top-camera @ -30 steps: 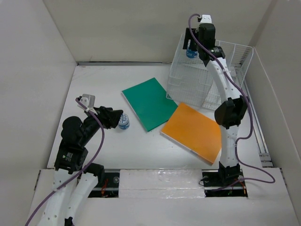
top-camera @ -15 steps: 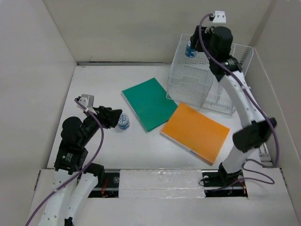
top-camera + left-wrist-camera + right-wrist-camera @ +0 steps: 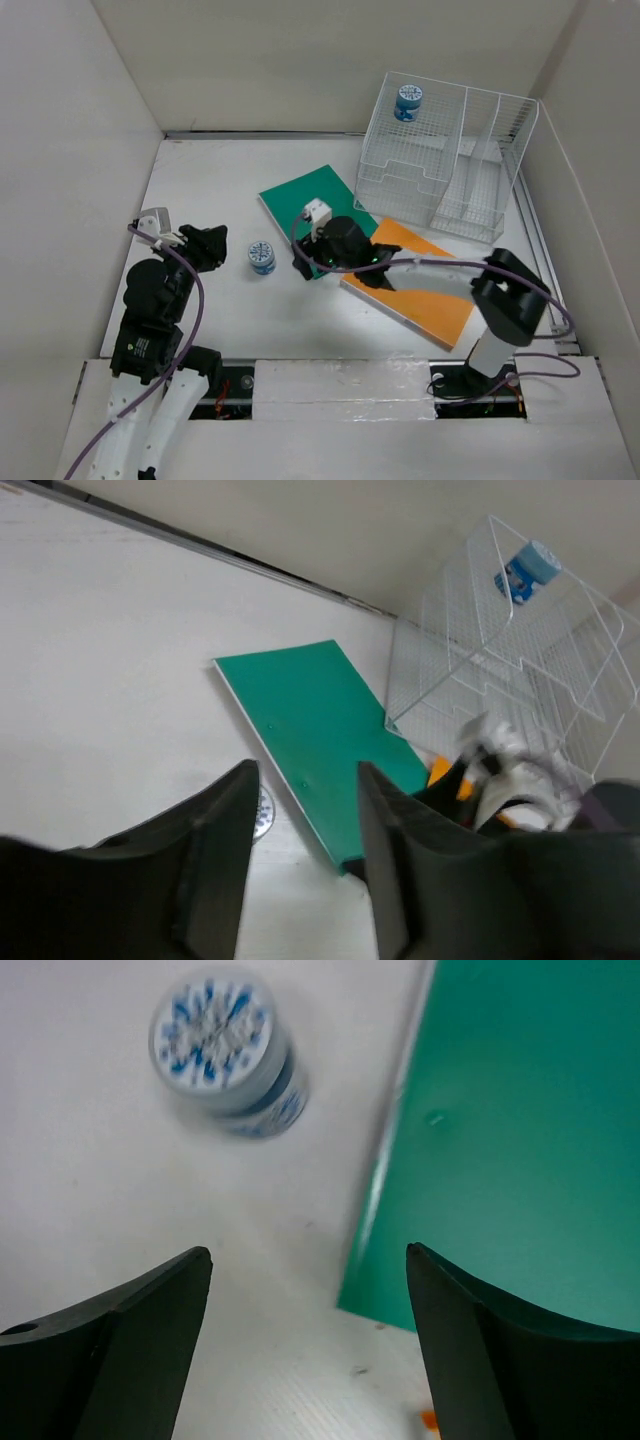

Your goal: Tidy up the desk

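Jaws spread wide on our right gripper (image 3: 305,1260), low over the big flat white desk (image 3: 200,180) that lies under everything, we should creep toward the left edge until the small round blue-and-white jar (image 3: 225,1055) sits between them, then squeeze softly.

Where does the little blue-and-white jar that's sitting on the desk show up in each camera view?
Top external: the jar stands left of centre, just left of the green notebook.
Left wrist: only a sliver of the jar, low and left of centre, mostly hidden.
Right wrist: the jar is at upper left.
Shared landmark: the green notebook, right of the jar in every view.
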You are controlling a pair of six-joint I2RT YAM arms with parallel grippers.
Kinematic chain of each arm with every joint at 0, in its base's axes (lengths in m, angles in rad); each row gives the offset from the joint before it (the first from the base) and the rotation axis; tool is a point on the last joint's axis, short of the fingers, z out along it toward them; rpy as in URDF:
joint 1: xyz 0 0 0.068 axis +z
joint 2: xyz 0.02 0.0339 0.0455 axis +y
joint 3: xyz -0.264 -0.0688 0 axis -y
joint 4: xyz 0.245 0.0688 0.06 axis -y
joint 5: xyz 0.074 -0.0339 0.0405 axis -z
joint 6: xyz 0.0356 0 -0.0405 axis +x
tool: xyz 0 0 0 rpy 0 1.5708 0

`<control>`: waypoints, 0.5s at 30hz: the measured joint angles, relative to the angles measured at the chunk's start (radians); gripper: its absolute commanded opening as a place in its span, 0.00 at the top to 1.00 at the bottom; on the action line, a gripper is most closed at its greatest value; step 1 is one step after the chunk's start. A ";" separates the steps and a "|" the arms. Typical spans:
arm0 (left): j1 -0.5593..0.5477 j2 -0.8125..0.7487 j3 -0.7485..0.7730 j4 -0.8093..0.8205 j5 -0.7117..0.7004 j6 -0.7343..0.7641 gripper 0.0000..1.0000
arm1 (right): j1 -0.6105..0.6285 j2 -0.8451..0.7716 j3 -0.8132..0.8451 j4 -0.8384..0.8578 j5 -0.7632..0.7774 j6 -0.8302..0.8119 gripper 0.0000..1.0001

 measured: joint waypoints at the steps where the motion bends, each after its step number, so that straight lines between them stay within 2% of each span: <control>1: 0.000 -0.001 0.000 -0.005 -0.011 -0.005 0.51 | 0.025 0.060 0.003 0.000 0.001 -0.002 0.13; 2: 0.000 -0.002 0.000 -0.008 -0.023 -0.009 0.41 | 0.047 0.110 0.010 -0.007 0.000 0.002 0.11; 4: 0.000 -0.002 0.000 -0.013 -0.037 -0.014 0.36 | 0.086 0.196 0.047 -0.018 -0.002 0.002 0.07; 11: 0.000 -0.003 0.000 -0.023 -0.054 -0.019 0.37 | 0.124 0.374 0.241 -0.016 0.013 0.002 0.06; 15: 0.000 -0.004 0.000 -0.024 -0.055 -0.020 0.39 | 0.122 0.438 0.334 0.001 0.058 0.002 0.10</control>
